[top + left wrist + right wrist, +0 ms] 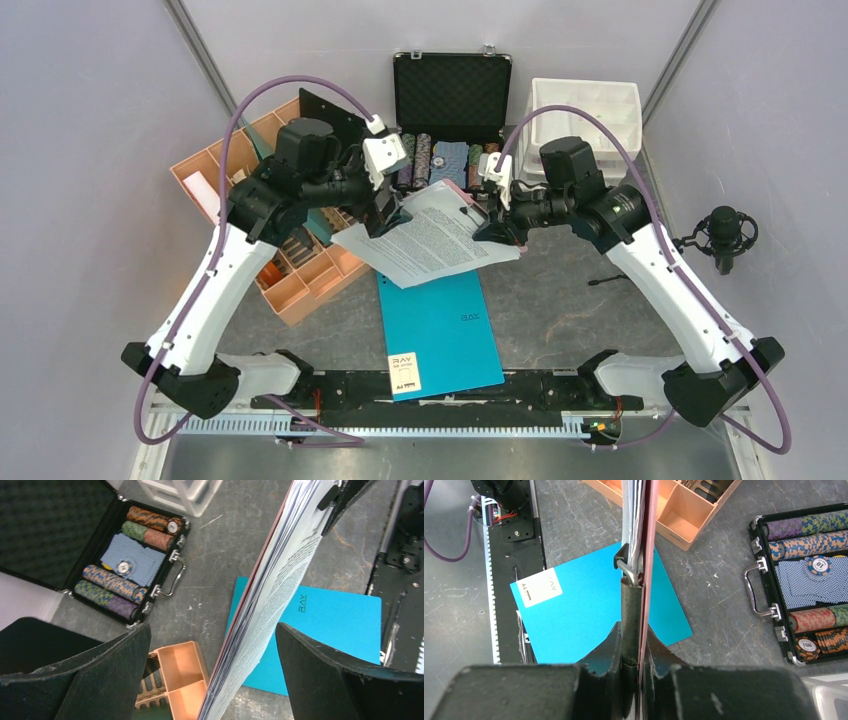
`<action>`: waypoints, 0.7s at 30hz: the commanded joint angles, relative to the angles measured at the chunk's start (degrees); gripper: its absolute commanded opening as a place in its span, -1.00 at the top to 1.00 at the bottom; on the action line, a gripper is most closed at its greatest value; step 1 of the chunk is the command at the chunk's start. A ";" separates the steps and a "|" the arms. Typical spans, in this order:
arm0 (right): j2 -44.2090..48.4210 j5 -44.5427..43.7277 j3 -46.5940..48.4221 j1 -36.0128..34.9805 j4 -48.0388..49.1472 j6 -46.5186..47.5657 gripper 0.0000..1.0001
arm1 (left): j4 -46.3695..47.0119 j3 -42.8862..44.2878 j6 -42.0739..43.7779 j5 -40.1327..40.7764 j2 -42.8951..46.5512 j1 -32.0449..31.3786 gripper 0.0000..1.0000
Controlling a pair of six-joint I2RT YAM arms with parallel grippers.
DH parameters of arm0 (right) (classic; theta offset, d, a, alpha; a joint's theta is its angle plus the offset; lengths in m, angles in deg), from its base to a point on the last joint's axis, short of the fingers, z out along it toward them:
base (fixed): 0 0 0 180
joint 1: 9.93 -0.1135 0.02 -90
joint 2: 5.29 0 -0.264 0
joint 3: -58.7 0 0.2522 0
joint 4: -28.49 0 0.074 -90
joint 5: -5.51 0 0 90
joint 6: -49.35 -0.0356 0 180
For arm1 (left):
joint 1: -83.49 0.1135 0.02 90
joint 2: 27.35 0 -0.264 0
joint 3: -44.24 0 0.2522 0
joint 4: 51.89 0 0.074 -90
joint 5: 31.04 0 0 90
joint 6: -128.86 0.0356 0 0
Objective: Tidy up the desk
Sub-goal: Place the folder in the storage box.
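- Right end effector (639, 647) is clamped on a stack of papers (432, 240). One finger presses each face of the stack, which shows edge-on in the right wrist view, just below a black clip (626, 562).
- The stack is printed with dense text and has a pink backing sheet. It hangs tilted in the air, clear of the surface below.
- Left end effector (212, 625) is spread wide open at the opposite side of the stack. Its fingers (100, 675) stand on either side of the paper edge, and in the left wrist view neither touches it.
- Directly beneath the stack lies a blue folder (440, 330), flat on the bench (560, 300). Its near end overlaps the black plate between the arm bases, and a white label (405, 372) sits at its near left corner.
- The bench is dark grey and mottled. It carries everything here, with pale grey walls around it and a metal rail along its near edge.
- Beyond the papers, at the far middle, stands an open black case (452, 95). Its foam-lined lid is upright and rows of coloured poker chips (440, 160) fill the tray.
- An orange divided tray (300, 280) sits at the far left under the left arm.
- A white plastic drawer unit (585, 110) stands just right of the case.
- A black microphone (722, 232) is near the right wall.
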 commanded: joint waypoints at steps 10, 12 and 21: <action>1.06 2.88 0.74 -2.30 1.84 4.83 1.00 | -8.47 5.21 6.43 -15.21 -7.38 -1.71 -0.93; 1.15 2.78 0.56 -2.37 1.76 4.90 1.00 | -10.22 5.67 6.95 -16.53 -9.07 -2.28 -0.72; 1.02 1.61 0.05 -2.48 1.57 5.20 1.00 | -13.19 6.23 7.31 -18.27 -10.92 -3.62 0.48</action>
